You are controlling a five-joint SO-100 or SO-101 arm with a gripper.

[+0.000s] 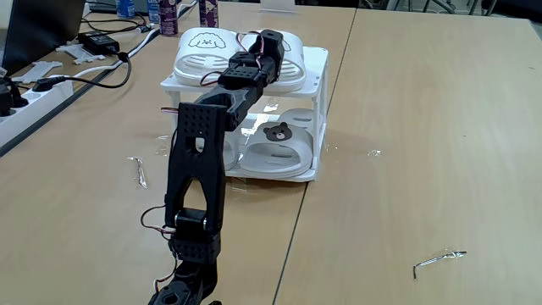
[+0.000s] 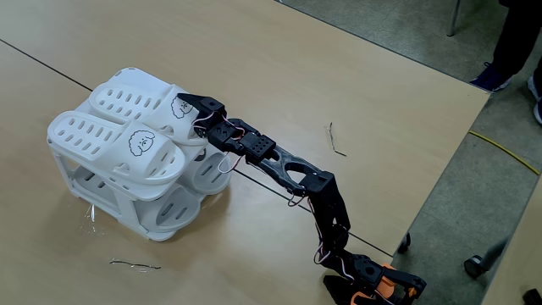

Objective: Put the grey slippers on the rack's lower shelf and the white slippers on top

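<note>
Both fixed views: white slippers (image 2: 127, 127) atop rack (image 1: 318, 93), grey slippers (image 1: 275, 144) below; your gripper (image 2: 193, 108) state unclear.

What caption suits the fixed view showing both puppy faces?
Black arm's gripper reaches white puppy-face rubber slides atop the small white plastic rack.

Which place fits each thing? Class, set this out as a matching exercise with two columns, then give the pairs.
Things:
1. white slippers
2. grey slippers
3. gripper
4. power strip

Places:
A. on the rack's lower shelf
B. at the table's left edge in a fixed view
C. on the rack's top
D. at the toe of a white slipper

Pairs: 1-C, 2-A, 3-D, 4-B
</note>
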